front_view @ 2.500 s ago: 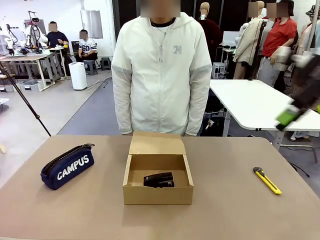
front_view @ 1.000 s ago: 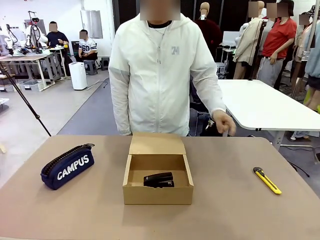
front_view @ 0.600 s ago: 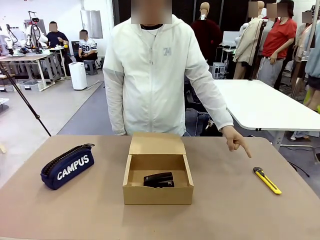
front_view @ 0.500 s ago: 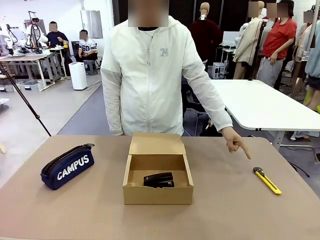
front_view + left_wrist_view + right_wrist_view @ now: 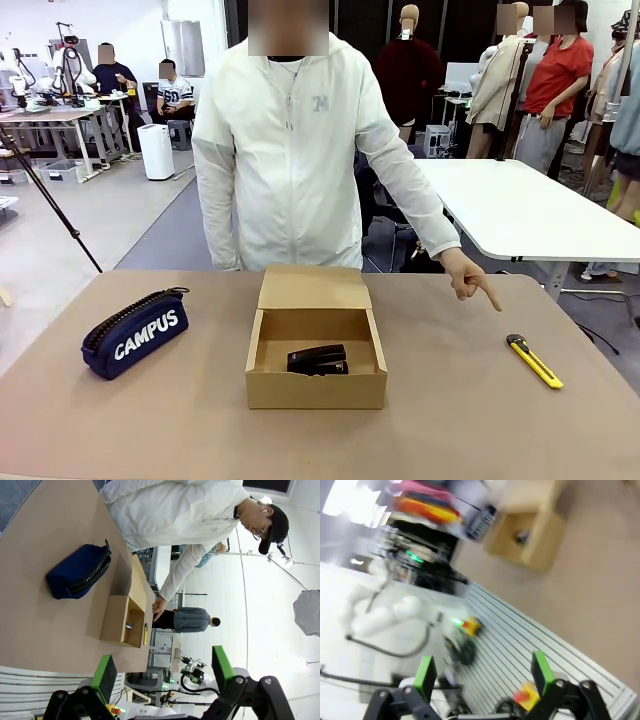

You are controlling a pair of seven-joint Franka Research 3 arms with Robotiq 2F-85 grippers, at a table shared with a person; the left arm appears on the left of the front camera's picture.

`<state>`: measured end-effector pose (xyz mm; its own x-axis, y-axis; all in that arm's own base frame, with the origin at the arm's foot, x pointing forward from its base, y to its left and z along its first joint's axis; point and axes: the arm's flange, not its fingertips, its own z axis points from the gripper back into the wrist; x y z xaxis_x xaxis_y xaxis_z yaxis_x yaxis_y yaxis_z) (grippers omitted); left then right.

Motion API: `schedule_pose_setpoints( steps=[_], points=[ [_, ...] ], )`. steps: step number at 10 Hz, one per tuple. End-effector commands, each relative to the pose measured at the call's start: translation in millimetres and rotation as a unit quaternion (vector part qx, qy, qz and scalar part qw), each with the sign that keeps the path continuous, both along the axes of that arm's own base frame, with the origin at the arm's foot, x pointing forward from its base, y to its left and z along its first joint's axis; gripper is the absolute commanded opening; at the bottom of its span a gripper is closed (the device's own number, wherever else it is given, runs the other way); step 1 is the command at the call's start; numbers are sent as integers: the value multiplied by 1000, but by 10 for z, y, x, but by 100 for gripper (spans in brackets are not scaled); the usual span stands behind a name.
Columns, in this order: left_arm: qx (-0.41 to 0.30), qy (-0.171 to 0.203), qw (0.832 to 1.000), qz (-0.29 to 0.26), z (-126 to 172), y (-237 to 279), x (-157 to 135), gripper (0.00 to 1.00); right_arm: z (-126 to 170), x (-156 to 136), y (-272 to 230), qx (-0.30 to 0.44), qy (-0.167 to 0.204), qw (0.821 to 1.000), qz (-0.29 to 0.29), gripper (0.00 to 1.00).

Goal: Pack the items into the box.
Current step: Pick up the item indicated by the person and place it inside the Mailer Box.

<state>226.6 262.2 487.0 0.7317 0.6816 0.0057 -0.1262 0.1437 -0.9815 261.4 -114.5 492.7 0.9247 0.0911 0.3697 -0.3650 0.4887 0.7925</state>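
The open brown box (image 5: pixel 316 372) sits mid-table with its flap lid up at the back, and a small black stapler-like object (image 5: pixel 318 360) lies inside it. A navy "CAMPUS" pencil case (image 5: pixel 134 333) rests on the table to the left. Far right lies the yellow-and-black utility knife (image 5: pixel 533 361), and the person's hand (image 5: pixel 470 279) points a finger down toward it. In the left wrist view my left gripper (image 5: pixel 163 669) is open above the table, with the pencil case (image 5: pixel 80 571), box (image 5: pixel 119 626) and knife (image 5: pixel 145 633) beyond. My right gripper (image 5: pixel 481 672) is open and empty; the box (image 5: pixel 531 538) shows blurred.
A person in a white jacket (image 5: pixel 300 150) stands at the far edge behind the box. The brown table (image 5: pixel 470 420) has bare room in front and between the items. A white table (image 5: pixel 520 210) stands behind on the right. A slatted base (image 5: pixel 530 655) with coloured buttons lies under the right gripper.
The right arm has left the front view. The person has leaned to picture left and stretched an arm out, pointing at the knife. The items have not moved.
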Motion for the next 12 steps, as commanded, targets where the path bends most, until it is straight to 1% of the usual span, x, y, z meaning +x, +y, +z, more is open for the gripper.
schedule_pose_setpoints(
  steps=[1, 2, 3, 4, 5, 6, 7, 8, 9, 10, 11, 12],
  points=[
    [0, -9, 1000, -3, 7, 8, -14, 100, 3, 646, 516, -342, 166, 922, 70, 100],
    [0, -9, 1000, -3, 7, 8, -14, 100, -118, 886, 699, -484, 233, 842, 46, 100],
    [0, -9, 1000, -3, 7, 8, -14, 100, -252, 1068, 833, -555, 245, 793, 59, 100],
    [0, -9, 1000, -3, 7, 8, -14, 100, -410, 1175, 922, -625, 249, 739, 29, 100],
    [0, -9, 1000, -3, 7, 8, -14, 100, -661, 1277, 936, -659, 253, 708, 7, 100],
    [0, -9, 1000, -3, 7, 8, -14, 100, -836, 1322, 935, -653, 252, 714, 10, 100],
    [0, -9, 1000, -3, 7, 8, -14, 100, -1053, 1329, 862, -667, 252, 701, -10, 100],
    [0, -9, 1000, -3, 7, 8, -14, 100, -1193, 1351, 725, -671, 242, 700, -25, 100],
    [0, -9, 1000, -3, 7, 8, -14, 100, -1222, 1335, 559, -655, 220, 723, -35, 100],
    [0, -9, 1000, -3, 7, 8, -14, 100, -997, 1284, 562, -613, 206, 759, -72, 100],
    [0, -9, 1000, -3, 7, 8, -14, 100, -1295, 1278, 633, -619, 208, 756, -47, 100],
    [0, -9, 1000, -3, 7, 8, -14, 100, -1295, 1278, 633, -619, 208, 756, -47, 100]
  ],
)
